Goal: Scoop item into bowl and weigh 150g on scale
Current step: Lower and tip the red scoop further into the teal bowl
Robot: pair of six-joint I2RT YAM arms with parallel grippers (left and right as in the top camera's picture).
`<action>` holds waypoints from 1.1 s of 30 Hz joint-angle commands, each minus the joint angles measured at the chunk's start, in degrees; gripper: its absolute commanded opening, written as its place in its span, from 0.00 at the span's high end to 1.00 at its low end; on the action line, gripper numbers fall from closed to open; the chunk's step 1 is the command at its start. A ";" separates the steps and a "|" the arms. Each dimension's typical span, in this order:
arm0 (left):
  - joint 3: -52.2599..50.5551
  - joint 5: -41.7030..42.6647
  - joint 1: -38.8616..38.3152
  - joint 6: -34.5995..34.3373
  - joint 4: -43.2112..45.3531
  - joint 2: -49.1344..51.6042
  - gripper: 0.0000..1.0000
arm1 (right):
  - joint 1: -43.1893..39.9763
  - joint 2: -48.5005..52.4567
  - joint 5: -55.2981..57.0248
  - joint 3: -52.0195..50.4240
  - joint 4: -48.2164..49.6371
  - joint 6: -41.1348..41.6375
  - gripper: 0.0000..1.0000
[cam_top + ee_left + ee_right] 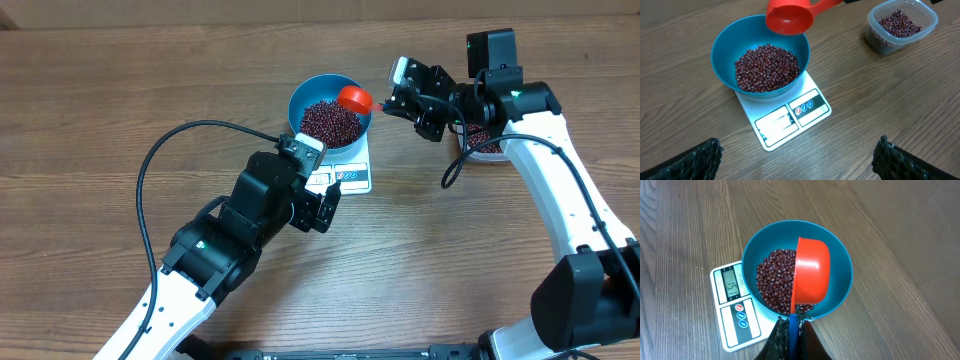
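Wooden table (100, 80) holds bean tub (878, 44); right fingers (777, 341) pinch scoop (812, 272) over bowl (843, 282), left fingers (696, 157) spread.

Brown wood-grain table (100, 80), evenly lit

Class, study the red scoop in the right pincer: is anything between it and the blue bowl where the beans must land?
Nothing visible does. The right pincer holds the red scoop tipped over the bowl's open mouth, above the beans. The left pincer, open, hangs near the scale's front, not over the bowl.
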 commanded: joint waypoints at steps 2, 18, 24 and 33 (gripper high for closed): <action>-0.35 -0.13 0.24 0.42 0.22 -0.13 0.00 | 0.44 -1.55 -0.33 1.07 -0.22 -0.04 0.96; -0.35 -0.13 0.24 0.44 0.22 -0.13 0.01 | 1.18 1.09 -4.72 1.07 0.33 1.27 0.96; -0.35 -0.13 0.24 0.44 0.22 -0.13 0.00 | 3.78 3.48 -4.44 1.07 3.48 3.04 0.96; -0.35 -0.13 0.24 0.44 0.20 -0.13 0.01 | 5.57 5.77 1.51 1.07 8.61 11.85 0.96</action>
